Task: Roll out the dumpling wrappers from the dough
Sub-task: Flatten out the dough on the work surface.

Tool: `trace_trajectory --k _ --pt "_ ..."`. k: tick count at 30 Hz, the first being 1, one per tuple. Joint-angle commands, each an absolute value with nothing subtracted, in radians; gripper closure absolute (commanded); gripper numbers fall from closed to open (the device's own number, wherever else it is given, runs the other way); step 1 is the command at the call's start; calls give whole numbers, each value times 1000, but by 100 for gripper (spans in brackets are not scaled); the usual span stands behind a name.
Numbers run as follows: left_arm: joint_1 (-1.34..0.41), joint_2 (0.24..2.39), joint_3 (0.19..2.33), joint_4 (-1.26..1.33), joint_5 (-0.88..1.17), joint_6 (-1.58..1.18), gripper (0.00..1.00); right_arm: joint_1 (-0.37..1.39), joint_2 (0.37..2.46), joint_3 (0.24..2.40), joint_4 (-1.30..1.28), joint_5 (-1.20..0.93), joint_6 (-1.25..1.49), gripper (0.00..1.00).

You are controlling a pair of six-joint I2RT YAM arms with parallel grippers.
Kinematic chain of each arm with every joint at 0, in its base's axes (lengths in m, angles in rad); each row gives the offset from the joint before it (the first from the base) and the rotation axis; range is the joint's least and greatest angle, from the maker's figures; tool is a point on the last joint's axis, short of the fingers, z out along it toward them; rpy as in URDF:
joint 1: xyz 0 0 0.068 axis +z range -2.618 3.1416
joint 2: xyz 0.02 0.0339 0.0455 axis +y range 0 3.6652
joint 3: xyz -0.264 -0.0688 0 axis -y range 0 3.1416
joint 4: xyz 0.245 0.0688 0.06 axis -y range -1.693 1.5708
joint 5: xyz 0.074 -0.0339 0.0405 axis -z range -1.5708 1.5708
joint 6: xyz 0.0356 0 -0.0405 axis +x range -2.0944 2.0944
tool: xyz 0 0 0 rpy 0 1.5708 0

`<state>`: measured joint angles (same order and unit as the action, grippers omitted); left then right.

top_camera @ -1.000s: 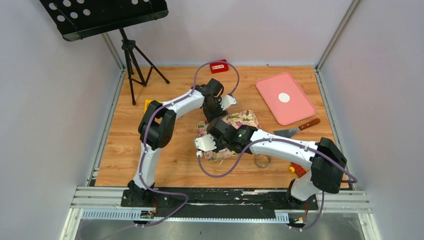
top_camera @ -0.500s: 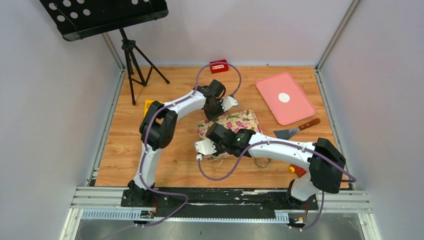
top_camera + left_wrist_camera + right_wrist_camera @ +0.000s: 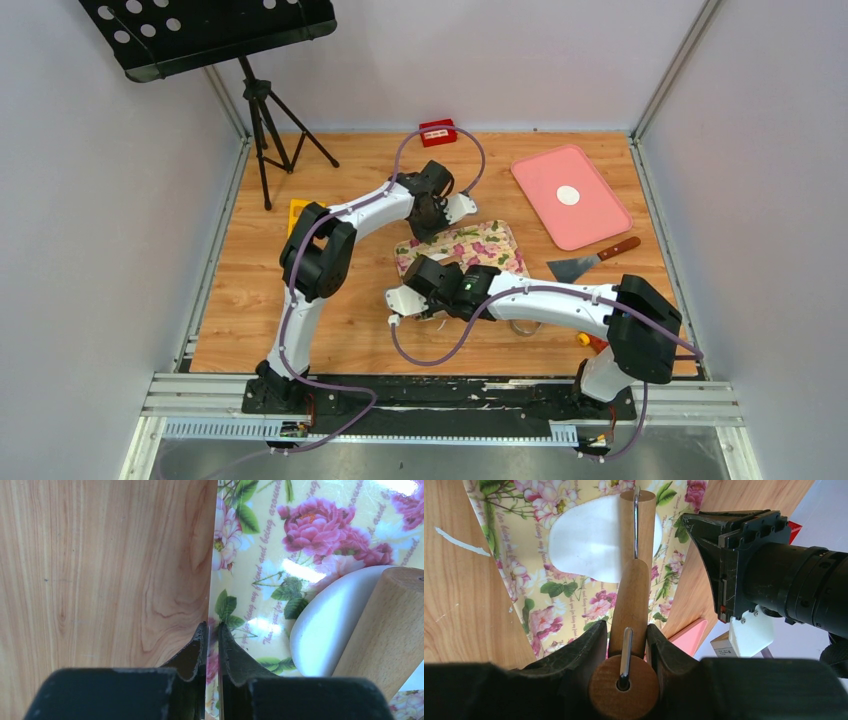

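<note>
A flattened white dough (image 3: 584,540) lies on the floral mat (image 3: 480,243). The wooden rolling pin (image 3: 638,520) rests across the dough's right part. My right gripper (image 3: 626,630) is shut on the pin's near handle. In the left wrist view the dough (image 3: 327,625) and the pin's end (image 3: 392,630) show at the right. My left gripper (image 3: 212,627) is shut on the mat's edge (image 3: 212,570), at the mat's far left corner in the top view. One round dumpling wrapper (image 3: 568,195) lies on the pink tray (image 3: 555,168) at the back right.
A wood-handled scraper (image 3: 590,262) lies right of the mat. A metal ring cutter (image 3: 525,325) sits under my right forearm. A red box (image 3: 437,132) stands at the back edge, and a tripod stand (image 3: 265,110) at the back left. A yellow piece (image 3: 297,208) lies by my left arm.
My left gripper has closed onto the mat's edge. My right arm has shifted a little left and toward the near side with the rolling pin.
</note>
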<state>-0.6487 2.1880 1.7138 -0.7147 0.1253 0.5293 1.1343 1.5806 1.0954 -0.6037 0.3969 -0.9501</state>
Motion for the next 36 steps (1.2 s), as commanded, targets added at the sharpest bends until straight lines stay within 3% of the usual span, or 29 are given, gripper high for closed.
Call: trace_trajectory --k 1,36 --pt "-655 2252 1682 -717 92 529 100 1146 1632 1079 -739 292 -912 100" --pt "-655 2249 1681 -712 86 523 100 1155 1639 1100 -979 132 -855 100"
